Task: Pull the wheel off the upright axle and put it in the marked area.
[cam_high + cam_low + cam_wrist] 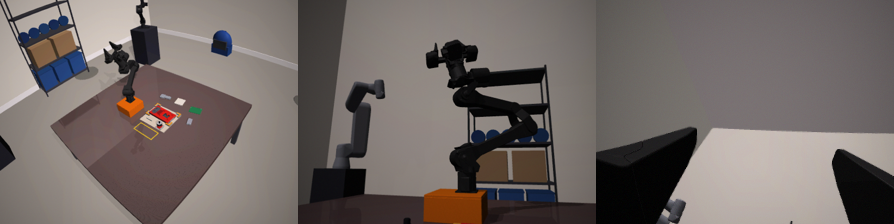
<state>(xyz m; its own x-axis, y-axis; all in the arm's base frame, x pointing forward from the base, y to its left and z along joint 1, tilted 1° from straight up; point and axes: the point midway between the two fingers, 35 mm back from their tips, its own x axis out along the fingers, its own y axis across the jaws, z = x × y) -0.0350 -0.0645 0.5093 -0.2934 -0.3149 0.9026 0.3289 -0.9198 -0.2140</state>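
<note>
Black fingers (107, 46) (452, 51) hang open; wheel (159, 123) sits beyond the yellow outline (138, 125).

Robotics lab or workshop — pedestal-mounted arm (142, 16) (361, 128), stocked shelf rack (76, 41) (551, 152), orange-based arm (131, 80) (499, 138).

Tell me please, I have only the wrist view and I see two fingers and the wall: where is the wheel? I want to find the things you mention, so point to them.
Observer: In the top view, the dark wheel (159, 123) stands over the pale board (143, 118), near its corner.
Operator: Is the marked area near to it?
Observer: Yes, the yellow outline (149, 128) lies on the table (163, 168) just beside that board.
Operator: And my gripper (108, 46) (452, 51) (766, 147)?
Observer: It is raised well above the orange block (130, 107) (454, 207), away from the wheel.
</note>
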